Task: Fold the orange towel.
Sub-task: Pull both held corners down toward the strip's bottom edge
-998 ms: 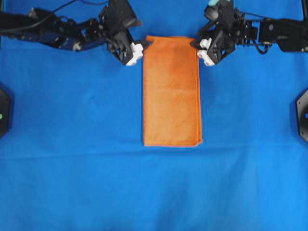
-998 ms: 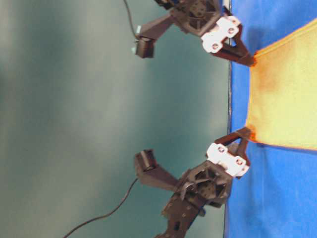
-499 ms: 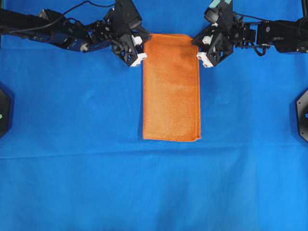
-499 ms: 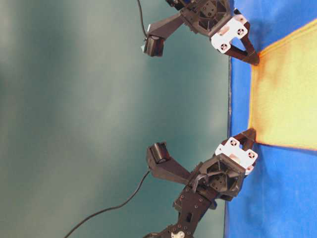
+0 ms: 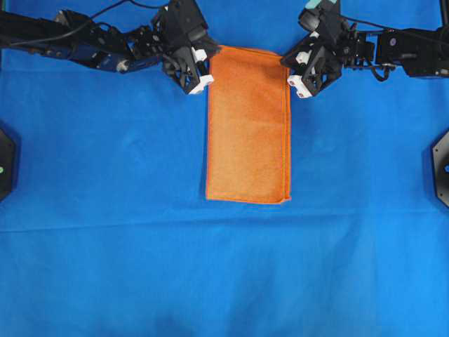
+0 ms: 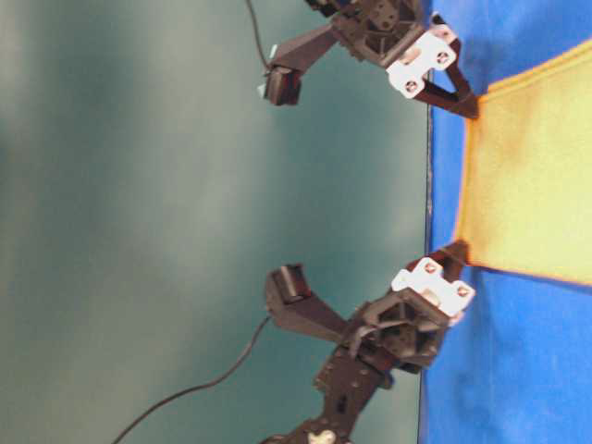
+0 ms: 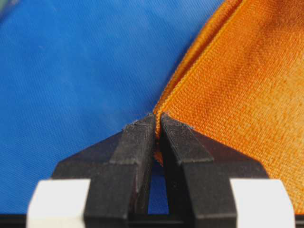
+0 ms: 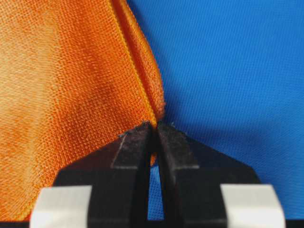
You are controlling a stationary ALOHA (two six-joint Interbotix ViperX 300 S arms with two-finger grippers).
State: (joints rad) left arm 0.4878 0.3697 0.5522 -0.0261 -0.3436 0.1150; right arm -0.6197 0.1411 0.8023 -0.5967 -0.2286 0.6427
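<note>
Black fingertips of my left gripper [image 7: 157, 124] are pinched tight on a corner of the orange towel [image 5: 248, 126], the stitched hem caught between the jaws in the left wrist view. My right gripper [image 8: 154, 129] is clamped the same way on the opposite corner, with a thin sliver of orange hem showing between its closed tips.

From overhead, I see the left gripper [image 5: 209, 56] at the towel's far left corner and the right gripper [image 5: 285, 62] at its far right corner, each arm reaching in from its own side of the table. The towel lies as a long, narrow rectangle, already doubled, with layered edges visible along its sides. Its far end is held at the grippers; its near end rests flat on the blue cloth [image 5: 105, 210] that covers the whole table.

In the table-level view, which is turned on its side, I see both grippers meeting the towel's [image 6: 527, 176] two far corners at the table edge, against a plain grey-green backdrop [image 6: 139, 185].
</note>
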